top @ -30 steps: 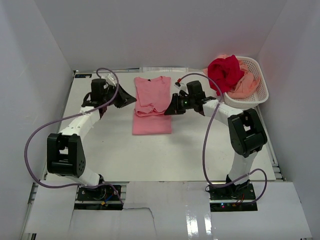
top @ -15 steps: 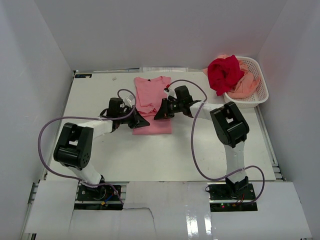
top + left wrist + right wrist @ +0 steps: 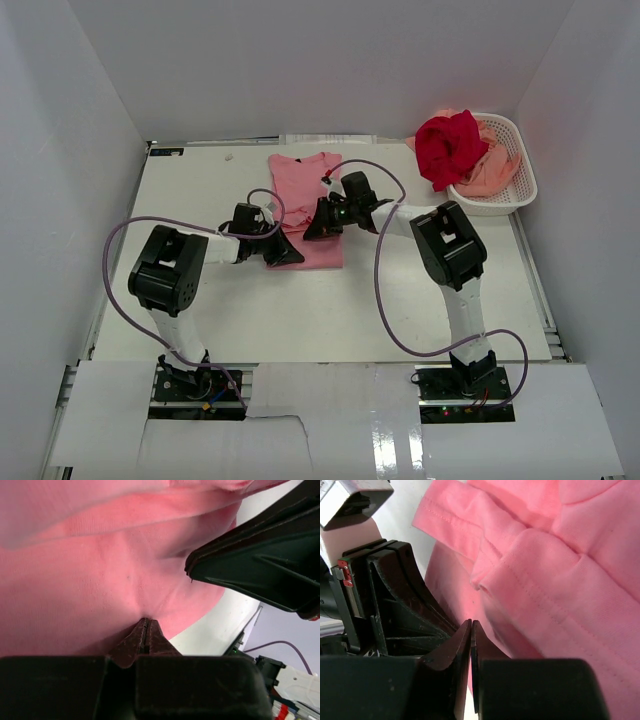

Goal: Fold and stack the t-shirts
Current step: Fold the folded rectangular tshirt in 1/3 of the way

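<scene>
The pink t-shirt lies partly folded on the white table, collar toward the back wall. My left gripper is at its near left corner; in the left wrist view the gripper is shut, with pink cloth puckering at its tips. My right gripper sits low on the shirt's middle, and up close that gripper is shut on a lower layer of the pink cloth. The two grippers are close together. A deep red t-shirt and a peach t-shirt are bunched in the basket.
The white lattice basket stands at the back right corner. White walls enclose the table on three sides. Purple cables loop from both arms over the table. The right gripper's black body fills the upper right of the left wrist view.
Both arms swung inward from the shirt's sides to its near half. Both grippers are now shut on the pink cloth.
</scene>
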{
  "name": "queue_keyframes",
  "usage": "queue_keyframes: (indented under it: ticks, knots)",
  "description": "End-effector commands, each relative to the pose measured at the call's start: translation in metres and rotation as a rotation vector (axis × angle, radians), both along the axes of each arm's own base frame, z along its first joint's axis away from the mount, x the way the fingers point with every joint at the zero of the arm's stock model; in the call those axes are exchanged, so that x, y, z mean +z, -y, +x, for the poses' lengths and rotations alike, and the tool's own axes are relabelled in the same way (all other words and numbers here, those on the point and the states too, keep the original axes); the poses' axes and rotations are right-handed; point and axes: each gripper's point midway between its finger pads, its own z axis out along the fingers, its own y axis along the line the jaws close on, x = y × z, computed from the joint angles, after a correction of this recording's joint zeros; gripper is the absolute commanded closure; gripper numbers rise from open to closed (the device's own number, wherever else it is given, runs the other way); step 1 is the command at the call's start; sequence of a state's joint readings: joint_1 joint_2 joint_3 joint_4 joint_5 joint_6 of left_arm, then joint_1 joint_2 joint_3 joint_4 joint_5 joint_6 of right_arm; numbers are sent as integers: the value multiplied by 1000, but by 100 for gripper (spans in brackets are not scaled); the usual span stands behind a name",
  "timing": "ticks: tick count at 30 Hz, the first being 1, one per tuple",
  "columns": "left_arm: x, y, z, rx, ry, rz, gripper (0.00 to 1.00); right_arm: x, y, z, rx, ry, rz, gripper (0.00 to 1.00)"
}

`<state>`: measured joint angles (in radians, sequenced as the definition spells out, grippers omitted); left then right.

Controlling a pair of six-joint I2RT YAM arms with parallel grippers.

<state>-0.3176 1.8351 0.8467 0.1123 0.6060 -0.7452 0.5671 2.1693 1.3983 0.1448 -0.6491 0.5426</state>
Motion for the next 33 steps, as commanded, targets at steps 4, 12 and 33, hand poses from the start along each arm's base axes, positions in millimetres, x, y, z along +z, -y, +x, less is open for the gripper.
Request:
queue_keyframes:
  ticks: [4,12,33]
  knots:
    - [-26,-13,14,79,-6,111,100,-2,-4,14,-6,41,-13,92]
    - [-37,-12,1,66,-44,132,100,-9,-1,22,-19,63,-63,92]
    - [-40,-13,-23,51,-60,165,100,-22,-5,56,-58,119,-131,92]
